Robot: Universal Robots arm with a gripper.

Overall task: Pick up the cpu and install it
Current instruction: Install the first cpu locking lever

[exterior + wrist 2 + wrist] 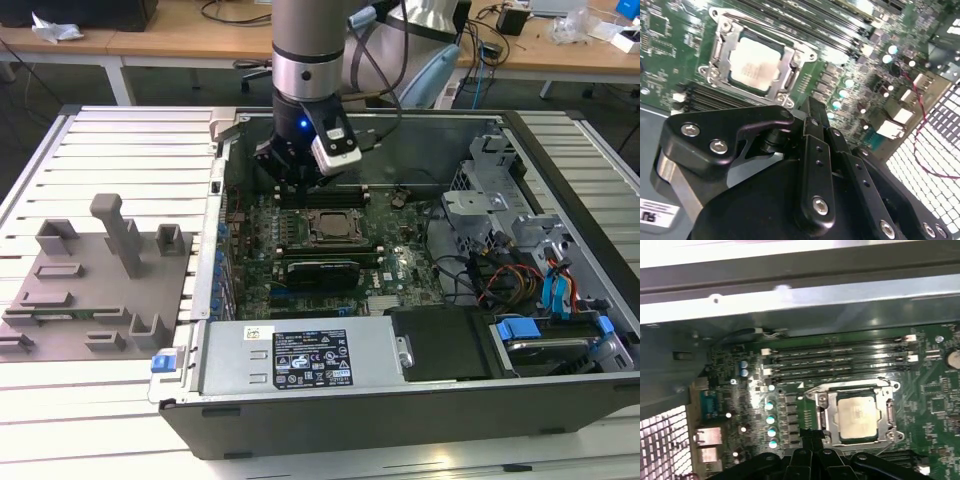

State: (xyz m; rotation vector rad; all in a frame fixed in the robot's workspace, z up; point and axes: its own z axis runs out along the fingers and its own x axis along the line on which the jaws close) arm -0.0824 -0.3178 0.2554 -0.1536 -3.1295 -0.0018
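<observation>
My jaws sit drawn narrow, holding nothing, hanging just beside the socket frame [826,412]. The cpu [857,416] lies flat inside that frame, on the green motherboard [935,405], apart from me.

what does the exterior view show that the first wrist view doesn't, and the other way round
Exterior view's own: the arm reaching down into the open case, the grey fixture tray on the exterior view's left, the labelled power supply and the long black card.
First wrist view's own: the rear port connectors and the perforated grille beside them.
Shared: the cpu lying inside the socket frame, with the memory slots alongside.
</observation>
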